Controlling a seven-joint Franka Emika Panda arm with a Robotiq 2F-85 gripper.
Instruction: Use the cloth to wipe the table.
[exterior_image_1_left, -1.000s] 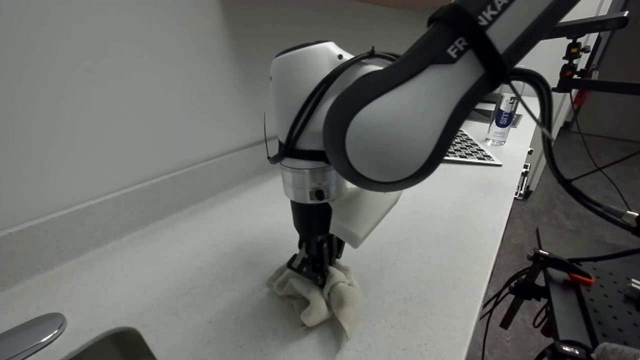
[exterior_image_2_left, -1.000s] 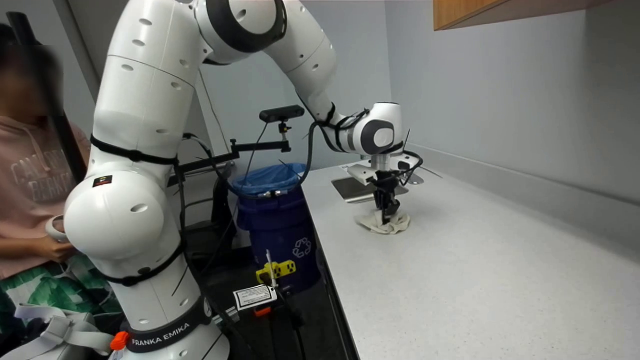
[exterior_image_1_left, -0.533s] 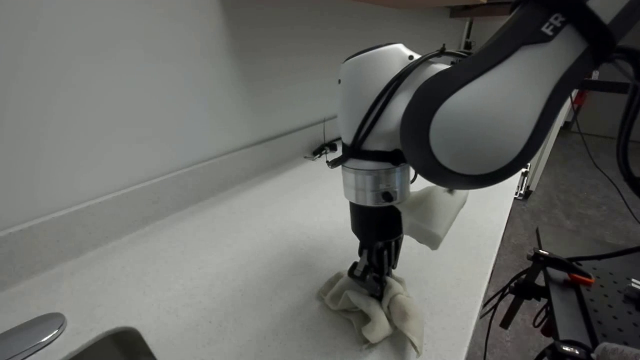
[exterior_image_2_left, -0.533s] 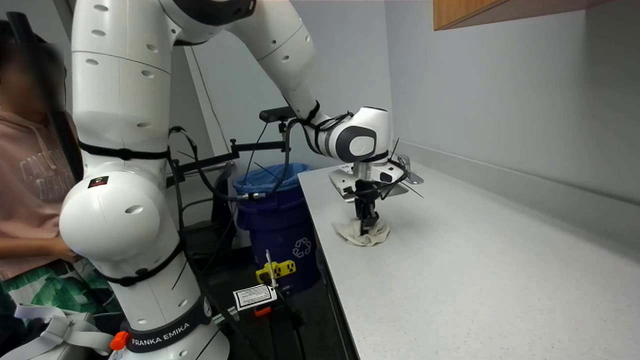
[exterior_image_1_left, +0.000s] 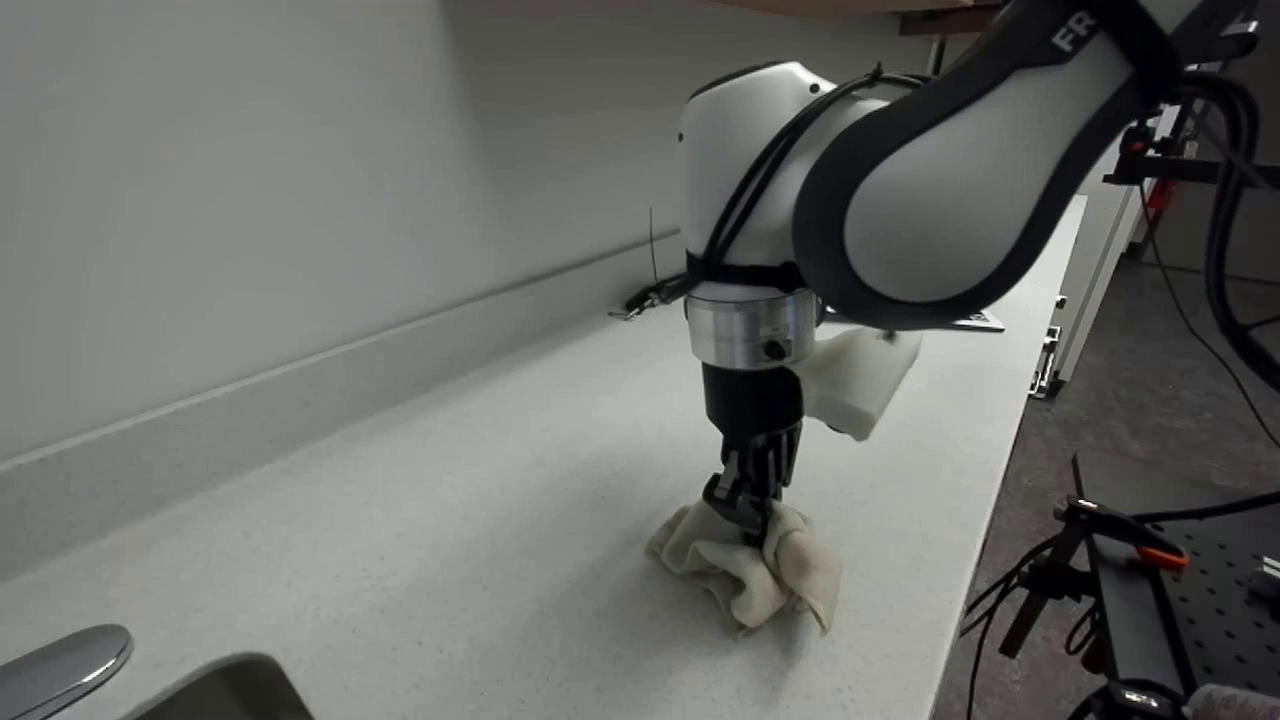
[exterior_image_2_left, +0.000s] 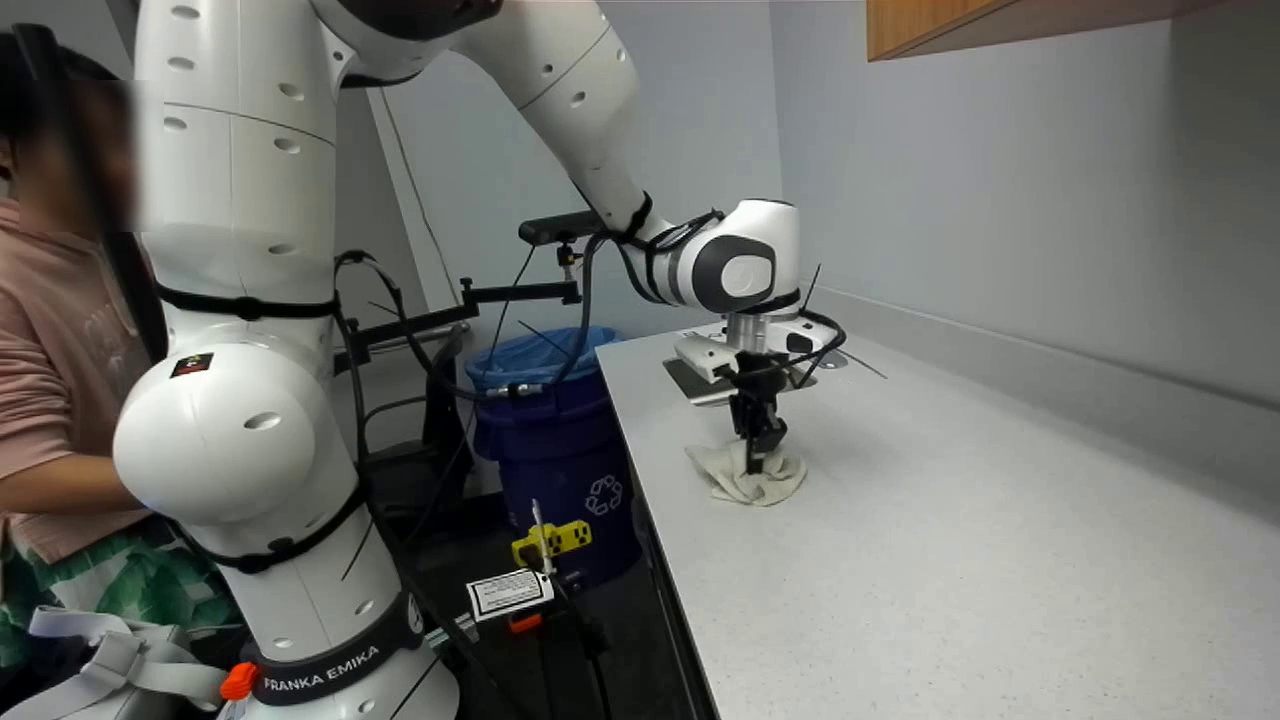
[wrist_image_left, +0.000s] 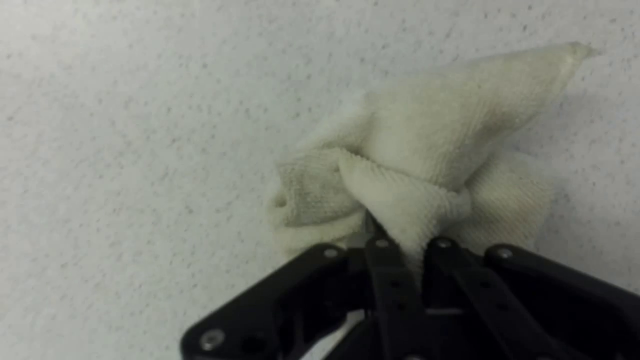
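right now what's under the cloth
The speckled countertop shows around the cloth, pinched in the gripper, and presumably runs on beneath. The patch the cloth covers is hidden; whether anything lies there can't be seen.

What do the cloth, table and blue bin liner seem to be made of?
Cloth: matte textile, possibly cotton; soft folds and fine ribbing show in the wrist view.
Table: probably solid surface or stone composite, smooth; pale with fine dark specks.
Liner: likely thin plastic film; it looks wrinkled, its finish hard to tell.
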